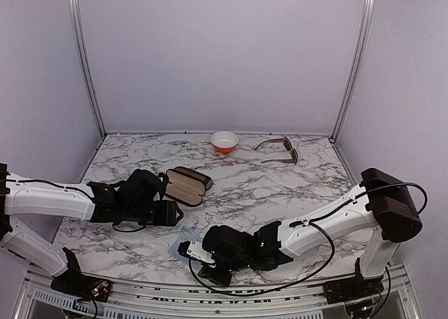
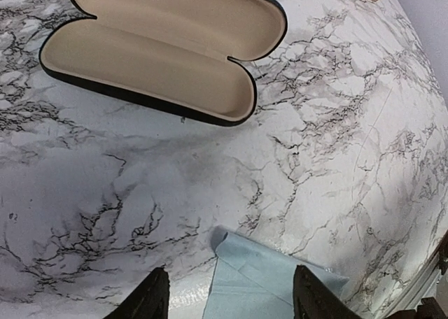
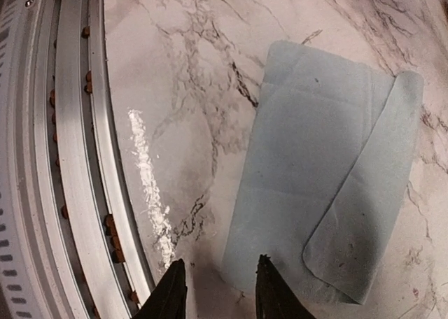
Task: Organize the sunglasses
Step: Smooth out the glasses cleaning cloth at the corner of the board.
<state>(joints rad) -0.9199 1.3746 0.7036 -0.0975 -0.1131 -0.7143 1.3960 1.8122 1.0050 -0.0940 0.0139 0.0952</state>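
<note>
Brown sunglasses [image 1: 280,151] lie at one o'clock on the marble table [image 1: 315,186], near its back edge, with open marble toward the centre. The left gripper [image 2: 231,306] is partly open and empty, over a blue cloth [image 2: 259,277]. The right gripper [image 3: 218,294] is slightly apart and empty, beside the front rail [image 3: 70,158].

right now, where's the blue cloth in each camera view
Top external: the blue cloth lies near the front edge, left of centre, partly hidden by the right arm.
Left wrist: bottom centre, below the open case.
Right wrist: centre right, its right edge folded over.
Shared landmark: the marble tabletop under it in all three.
</note>
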